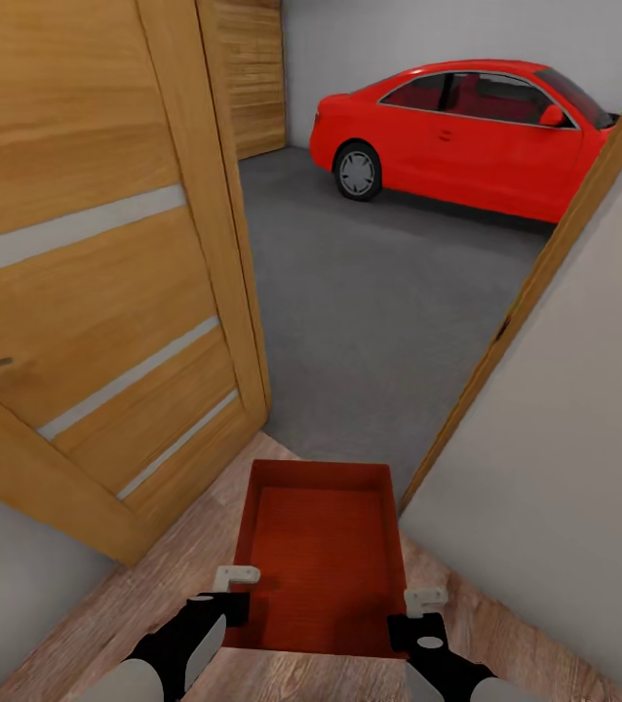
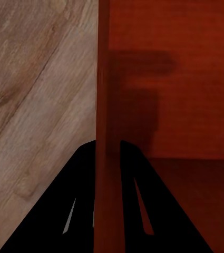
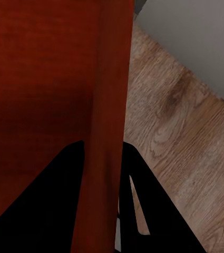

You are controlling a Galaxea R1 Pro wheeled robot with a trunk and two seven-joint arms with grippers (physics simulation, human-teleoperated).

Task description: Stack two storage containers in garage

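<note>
Orange-red ribbed open-top storage container (image 1: 319, 565) carried between both arms, long axis pointing through the doorway at the dark grey concrete garage floor (image 1: 379, 292) (red car (image 1: 467, 132) beyond); left gripper (image 1: 236, 592) and right gripper (image 1: 416, 614) each clamp a side wall.

Storage container (image 1: 321, 565): orange-red, matt, finely ribbed, plastic-looking. Plank floor (image 1: 194, 546): light wood, visible grain, satin. Door (image 1: 97, 253): varnished wood w/ pale inlay strips. Garage floor (image 1: 379, 292): dark grey, rough, matt. Car (image 1: 467, 136): glossy red paint.
</note>
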